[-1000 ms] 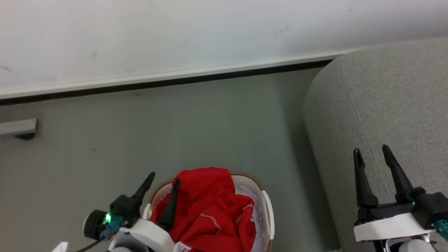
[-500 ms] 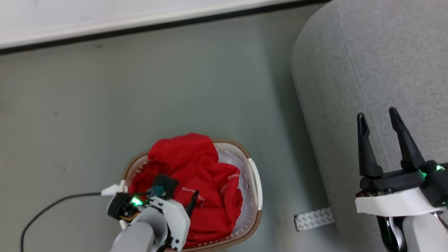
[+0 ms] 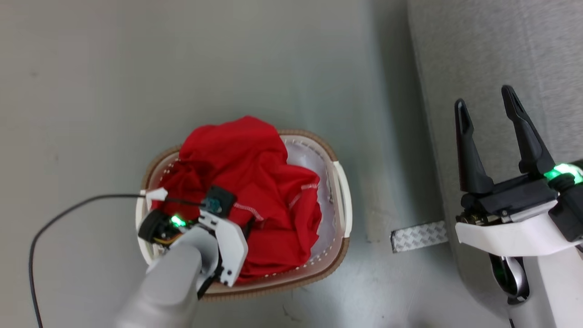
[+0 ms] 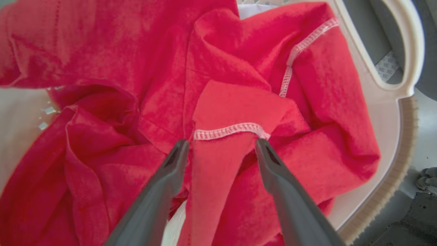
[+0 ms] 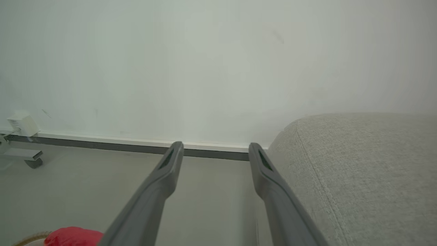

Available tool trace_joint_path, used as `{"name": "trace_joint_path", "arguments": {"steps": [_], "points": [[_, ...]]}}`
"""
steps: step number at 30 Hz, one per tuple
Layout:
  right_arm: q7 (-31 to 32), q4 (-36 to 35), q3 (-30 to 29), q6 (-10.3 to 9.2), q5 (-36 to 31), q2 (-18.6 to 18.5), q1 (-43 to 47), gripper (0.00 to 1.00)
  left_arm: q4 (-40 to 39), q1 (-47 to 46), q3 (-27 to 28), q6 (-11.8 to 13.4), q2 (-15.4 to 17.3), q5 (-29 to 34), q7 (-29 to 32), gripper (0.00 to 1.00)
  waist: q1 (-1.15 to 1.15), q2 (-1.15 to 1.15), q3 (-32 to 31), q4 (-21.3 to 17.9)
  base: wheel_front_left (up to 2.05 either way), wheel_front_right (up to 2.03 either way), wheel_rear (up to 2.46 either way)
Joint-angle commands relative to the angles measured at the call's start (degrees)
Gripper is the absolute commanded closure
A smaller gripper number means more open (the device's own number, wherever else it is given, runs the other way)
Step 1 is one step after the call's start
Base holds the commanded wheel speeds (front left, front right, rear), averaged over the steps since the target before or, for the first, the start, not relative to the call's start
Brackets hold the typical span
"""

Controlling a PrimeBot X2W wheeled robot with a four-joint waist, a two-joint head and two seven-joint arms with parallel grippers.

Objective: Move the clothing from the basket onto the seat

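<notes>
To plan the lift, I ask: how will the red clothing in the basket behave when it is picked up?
The clothing is probably floppy: it lies in loose folds, so it should hang down from the left tool, now open around one fold. It looks thin, so it is likely light. Part of it covers the basket rim and may drag there.

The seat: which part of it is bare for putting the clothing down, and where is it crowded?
The seat shows bare grey fabric from its rounded edge inward, ahead of the open right gripper. The floor between basket and seat is bare too, except a tape strip. Crowded: the basket, heaped with clothing, the open left gripper astride a fold.
</notes>
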Motion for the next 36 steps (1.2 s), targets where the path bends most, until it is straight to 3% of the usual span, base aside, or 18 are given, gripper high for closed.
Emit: {"name": "trace_joint_path", "arguments": {"steps": [1,17,19,20,22,29,36], "points": [[0.00,-0.32,0.08,-0.12,0.05,-0.41,-1.06,0.00,0.43,-1.02,-0.04,-0.09,0.31,-0.42,-0.09,0.00,-0.01,0.00,2.68,0.64,0.00,0.00,0.00],[0.00,-1.53,2.84,-0.12,0.38,-0.13,-4.29,0.00,8.58,-10.45,-1.65,1.25,1.02,0.55,-3.05,0.00,-0.01,0.00,12.80,-0.40,0.00,0.00,0.00],[0.00,-1.53,2.93,-0.12,0.36,0.03,-4.19,0.00,9.47,-10.78,-1.95,1.07,0.85,0.32,-3.37,0.41,-0.01,0.00,13.04,-0.58,0.00,0.00,0.00],[0.00,-1.52,2.98,-0.12,0.38,0.10,-4.14,0.00,9.86,-10.86,-2.10,0.99,0.78,0.23,-3.44,0.66,-0.01,0.00,13.10,-0.70,0.00,0.00,0.00],[0.00,-1.37,3.04,-0.12,0.40,0.22,-4.12,0.00,10.42,-11.02,-2.38,0.92,0.54,0.11,-3.84,1.00,-0.01,0.00,13.13,-0.86,0.00,0.00,0.00],[-0.01,-0.17,2.28,-0.12,0.52,0.37,-3.31,0.00,11.15,-10.90,-1.76,0.51,-0.71,-2.37,-6.97,1.00,-0.01,0.00,10.11,-0.20,0.00,0.00,0.00],[-0.01,1.66,-0.22,-0.12,0.84,0.64,0.40,0.00,10.37,-6.31,-0.47,0.39,-2.17,-6.29,-11.87,1.00,-0.01,0.00,0.45,1.91,0.00,0.00,0.00]]}}
